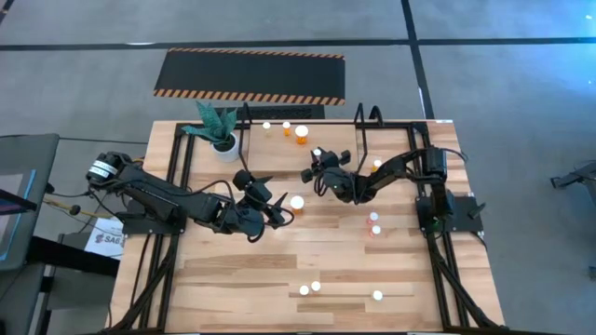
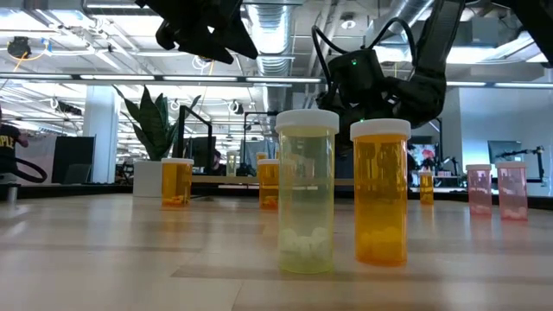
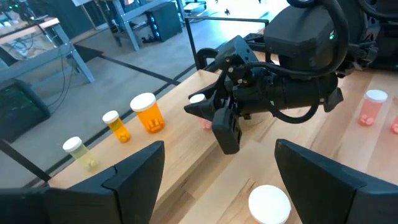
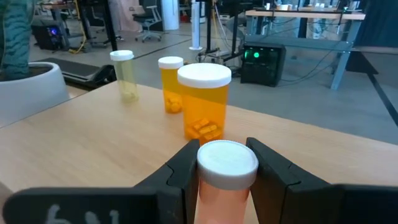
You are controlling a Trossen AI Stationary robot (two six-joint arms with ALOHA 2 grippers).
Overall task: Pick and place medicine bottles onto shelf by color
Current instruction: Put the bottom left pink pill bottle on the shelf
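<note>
You can't see the bottom of the pink bottle (image 4: pixel 226 180); the right gripper (image 4: pixel 225 171) and the picture's edge cut it off. The plant (image 4: pixel 15 31) is cut off too. From above, bottle colors near the shelf (image 1: pixel 307 149) are too small to tell.

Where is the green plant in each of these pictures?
High view: plant near the back, just left of the yellow bottle.
Low view: plant toward the left, far back.
Left wrist view: not in it.
Right wrist view: plant beside the yellow bottle.
Shared landmark: that yellow bottle.
</note>
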